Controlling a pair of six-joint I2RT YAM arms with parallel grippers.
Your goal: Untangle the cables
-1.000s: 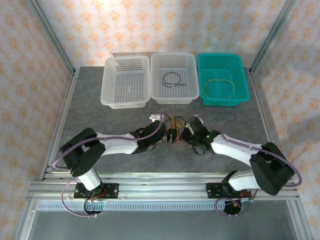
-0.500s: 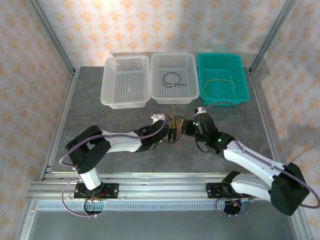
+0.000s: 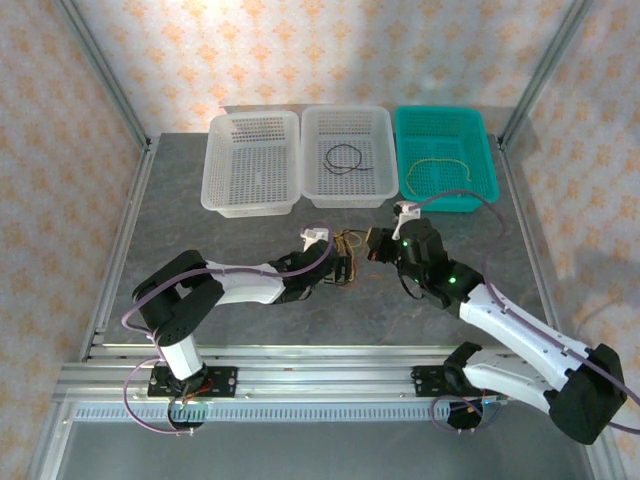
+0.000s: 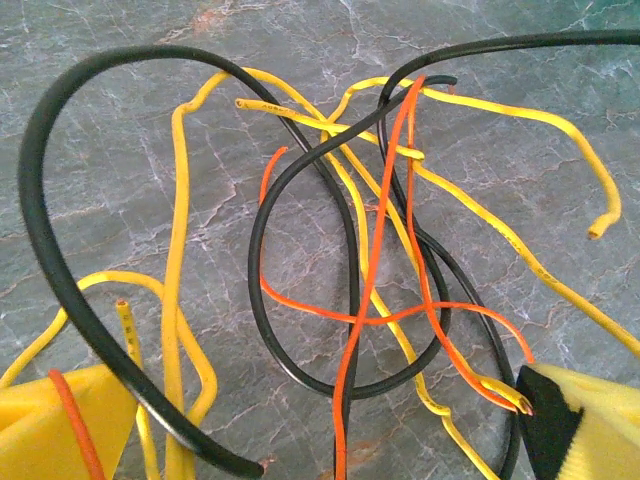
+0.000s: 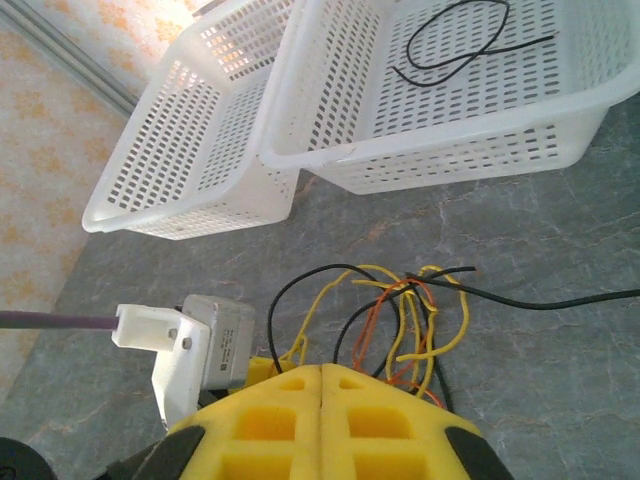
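Observation:
The cables lie as one tangle of thin yellow, black and orange strands on the grey table, between my two grippers. My left gripper is open at the tangle's left edge. In the left wrist view the cables spread over the stone surface, and the left gripper has a yellow pad in each bottom corner with several strands crossing between them. My right gripper hovers at the tangle's right side. In its wrist view the right gripper has its pads pressed together above the cables, with no strand seen between them.
Three baskets line the back: an empty white basket, a white basket with one black wire, and a teal basket with one yellow wire. A black strand trails right from the tangle.
The right arm has stretched out and its elbow has swung right; its shut gripper has risen and shifted slightly toward the baskets. The left gripper has barely moved.

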